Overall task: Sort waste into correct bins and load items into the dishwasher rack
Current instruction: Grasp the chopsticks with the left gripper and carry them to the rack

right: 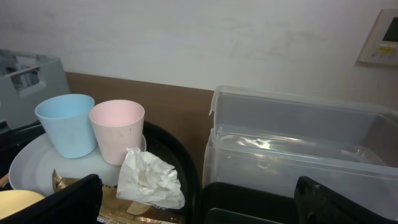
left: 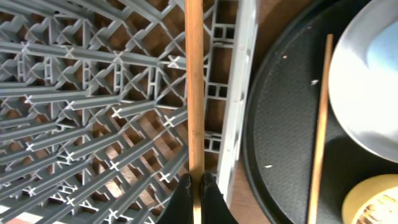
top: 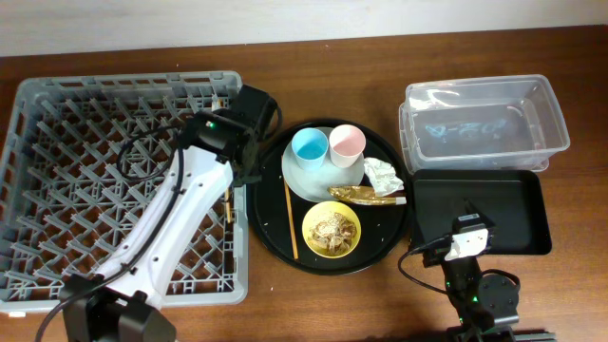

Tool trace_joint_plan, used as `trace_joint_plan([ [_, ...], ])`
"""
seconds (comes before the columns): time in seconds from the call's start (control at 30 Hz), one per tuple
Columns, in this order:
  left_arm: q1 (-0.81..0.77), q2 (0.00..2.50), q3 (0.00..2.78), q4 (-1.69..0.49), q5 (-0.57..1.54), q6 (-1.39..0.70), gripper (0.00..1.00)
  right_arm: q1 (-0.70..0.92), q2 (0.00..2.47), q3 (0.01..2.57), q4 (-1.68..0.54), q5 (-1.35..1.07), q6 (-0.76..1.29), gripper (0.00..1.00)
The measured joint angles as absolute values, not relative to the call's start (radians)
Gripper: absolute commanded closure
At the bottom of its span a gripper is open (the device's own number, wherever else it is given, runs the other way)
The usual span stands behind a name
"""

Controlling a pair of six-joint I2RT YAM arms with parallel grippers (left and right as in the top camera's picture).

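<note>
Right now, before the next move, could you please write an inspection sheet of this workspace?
Surface: brown wooden table.
Job's things: blue cup and pink cup on the plate; napkin, wrapper, yellow bowl with scraps and loose chopstick on the round black tray; dishwasher rack left; clear tub and shallow black tray right.
Clutter: nothing seen.
Grippers: left gripper, fingers shut on the held chopstick above the rack's edge; right gripper open, empty.
Cables: black cables on the left arm; another cable beside the right arm.
Surroundings: pale wall, wall panel.
</note>
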State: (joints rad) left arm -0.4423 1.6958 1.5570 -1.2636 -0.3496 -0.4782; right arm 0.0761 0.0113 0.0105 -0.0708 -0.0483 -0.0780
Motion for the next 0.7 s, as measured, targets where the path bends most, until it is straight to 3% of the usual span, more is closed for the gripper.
trace_joint_plan([
  [0.7, -0.400, 1.696, 1.295, -1.003, -0.336, -0.400, 0.96, 0.076, 0.011, 0.010, -0.071, -0.049, -0.078, 0.01],
])
